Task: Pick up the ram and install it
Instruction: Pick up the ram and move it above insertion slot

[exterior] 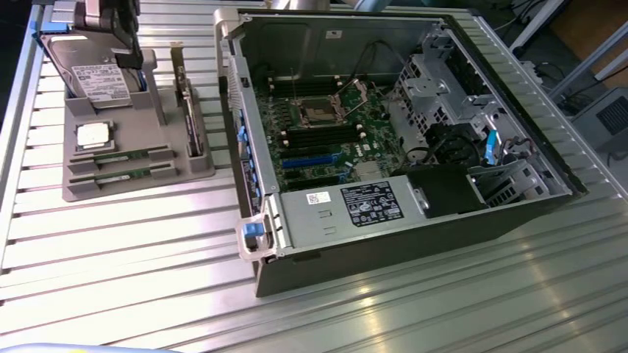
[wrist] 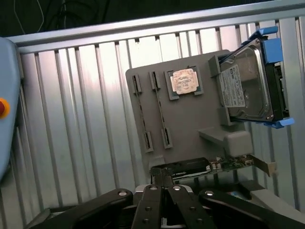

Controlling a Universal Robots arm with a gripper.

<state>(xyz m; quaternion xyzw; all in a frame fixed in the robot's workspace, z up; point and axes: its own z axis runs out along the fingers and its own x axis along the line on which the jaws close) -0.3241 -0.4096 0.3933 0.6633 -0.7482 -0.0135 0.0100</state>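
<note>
Ram: long, narrow green circuit-board stick (exterior: 122, 157) lies flat in a slot of the grey plastic parts holder (exterior: 88, 193), near the holder's front edge in the exterior view. A second stick of the same kind (exterior: 120, 175) lies parallel, just beside it. Neither is touched.

Same holder also carries:
- a square silver processor chip (exterior: 91, 135) in its own recess, next to the sticks
- a silver hard drive in a blue carrier (exterior: 98, 77) leaning upright at the far end
- a green expansion card with a metal bracket (exterior: 188, 110) standing on edge along the exterior view's right side

The holder sits on the ribbed metal counter (exterior: 147, 279), to the exterior view's left of the open dark computer case (exterior: 393, 243). The case lies on its side, with the green motherboard (exterior: 334, 140) exposed.

Wrist view: the black pincer (wrist: 164, 180) has its fingers pressed together with nothing between them. It hangs above the card side of the holder (wrist: 190, 119), clear of the ram slots. Chip (wrist: 184, 81), hard drive (wrist: 243, 86), card (wrist: 190, 167) and counter (wrist: 86, 119) all show below it.
</note>
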